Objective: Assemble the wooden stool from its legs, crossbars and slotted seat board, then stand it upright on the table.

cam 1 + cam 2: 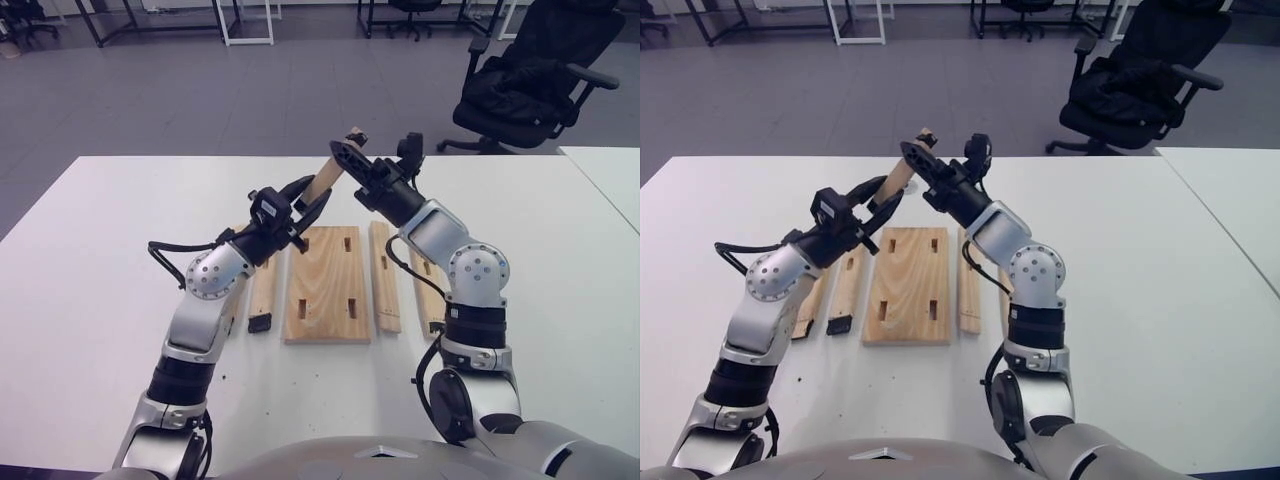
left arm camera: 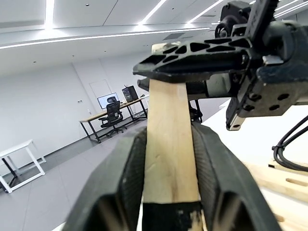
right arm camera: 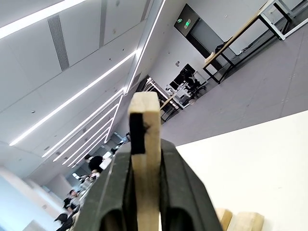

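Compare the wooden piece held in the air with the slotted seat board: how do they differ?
The held wooden piece is a narrow strip; the seat board is a wide panel with four slots. The held wooden piece is tilted above the table, clamped by the left gripper and the right gripper; the seat board lies flat on the table, with no gripper on it. Both are light-coloured wood.

Left end effector [image 1: 313,193] and right end effector [image 1: 349,151], both closed on one leg [image 1: 328,178]
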